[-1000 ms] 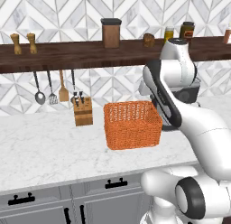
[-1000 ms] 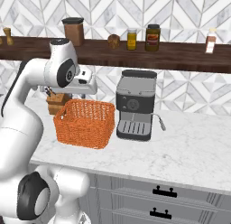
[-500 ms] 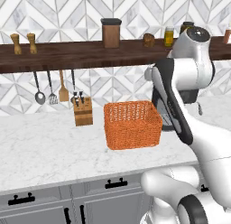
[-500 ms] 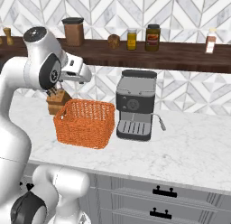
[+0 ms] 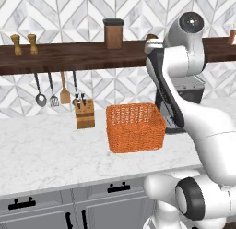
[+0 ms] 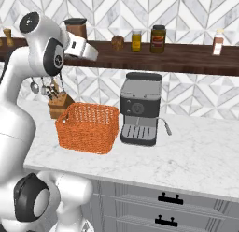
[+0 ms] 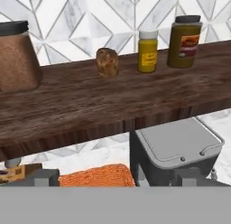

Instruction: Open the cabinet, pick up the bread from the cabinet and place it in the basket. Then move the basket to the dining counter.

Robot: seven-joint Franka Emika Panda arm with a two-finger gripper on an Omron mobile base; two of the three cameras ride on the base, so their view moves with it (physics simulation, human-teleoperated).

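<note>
Meanwhile the bread [image 7: 107, 62] stood on the wooden shelf [image 7: 81, 110], between the brown canister [image 7: 16, 56] and the yellow jar [image 7: 147, 51]. The pincer was spread. Best approach level, closing gently, then lower into the basket [image 5: 135, 127] at mid-counter.

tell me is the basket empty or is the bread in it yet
Empty as far as shown: the basket on the worktop shows only orange weave inside in both base views, though its floor is partly hidden. The bread sits on the shelf.
</note>
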